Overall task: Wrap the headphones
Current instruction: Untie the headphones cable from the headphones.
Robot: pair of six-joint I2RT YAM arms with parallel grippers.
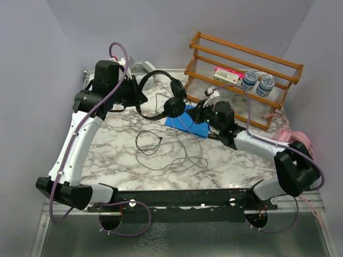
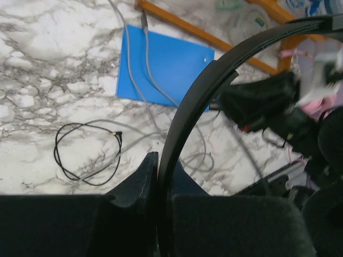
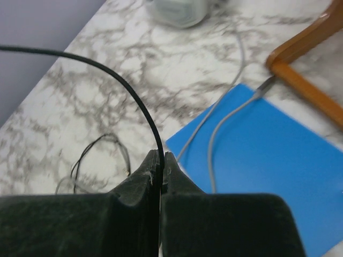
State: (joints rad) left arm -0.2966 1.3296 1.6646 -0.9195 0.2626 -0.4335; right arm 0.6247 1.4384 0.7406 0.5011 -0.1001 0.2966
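L end effector point(image 2: 164, 168) grips headphones point(image 2: 214, 75), R point(image 3: 161, 160) cable point(image 3: 110, 70)

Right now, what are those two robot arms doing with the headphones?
The left gripper is shut on the band of the black headphones, holding them up over the table. The right gripper is pinching a thin black cable. More black cable lies in a loose loop on the table, so nothing is wrapped yet.
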